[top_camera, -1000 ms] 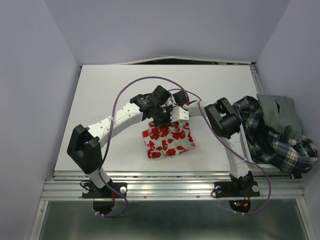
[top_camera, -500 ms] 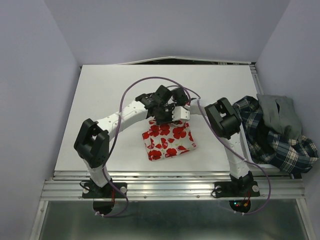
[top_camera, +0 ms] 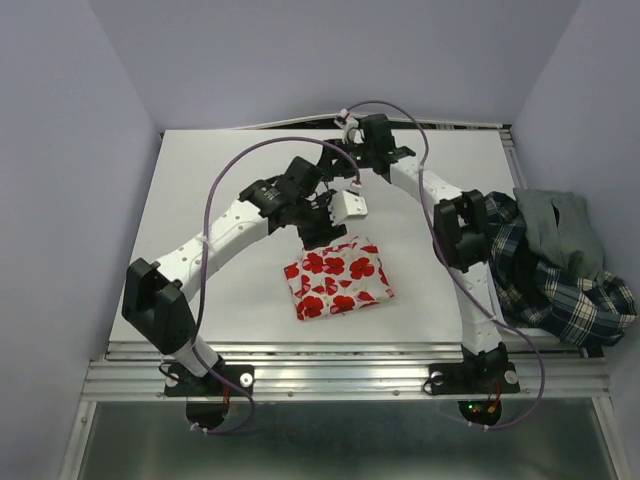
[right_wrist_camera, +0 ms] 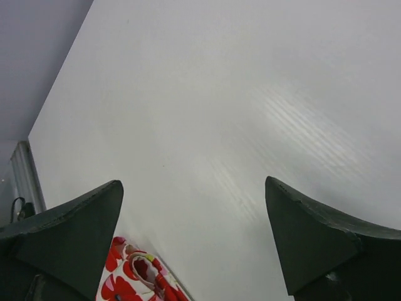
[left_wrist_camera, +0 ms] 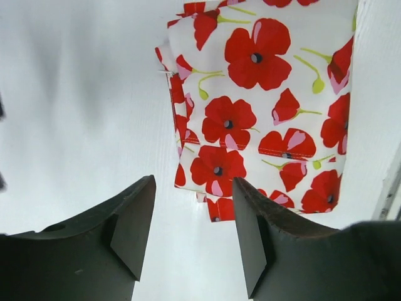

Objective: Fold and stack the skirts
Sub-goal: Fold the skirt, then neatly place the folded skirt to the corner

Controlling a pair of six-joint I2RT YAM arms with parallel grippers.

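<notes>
Release is seen from above: the right gripper, nearly shut low at the red-printed skirt (top_camera: 338,277) a second earlier, is now raised off it. The skirt is left folded flat mid-table, well apart from the heaped plaid skirt (top_camera: 545,292) and grey skirt (top_camera: 560,225). At the left wrist, fingers are partly parted and empty above the skirt's edge. At the right wrist, jaws are spread wide, empty, so one fold is judged done.
</notes>
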